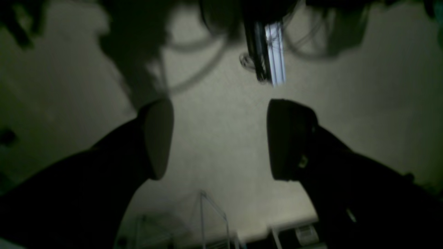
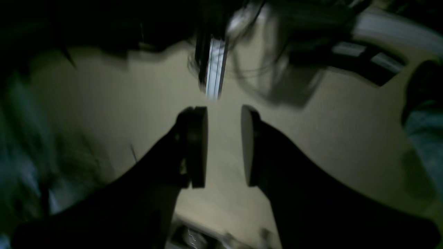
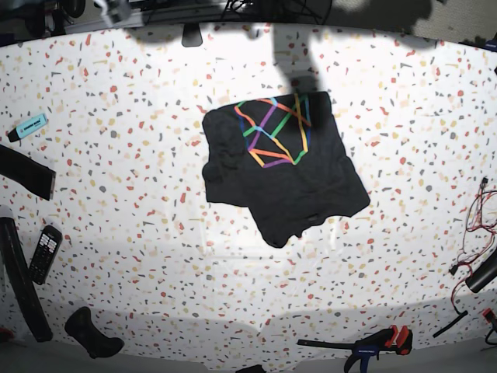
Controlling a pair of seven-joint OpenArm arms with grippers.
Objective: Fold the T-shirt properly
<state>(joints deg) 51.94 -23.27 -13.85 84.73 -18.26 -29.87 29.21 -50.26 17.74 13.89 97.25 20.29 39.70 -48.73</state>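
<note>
Nearest your wrist cameras, both hands are pointing down above the table: your right hand is showing a narrow empty gap, your left hand is gaping wide, gripping nothing. On the speckled table, the T-shirt is lying crumpled near centre, print upward, remote far left.

A terrazzo table is shown; a black remote and turquoise marker are seen at left, a clamp at bottom right.
</note>
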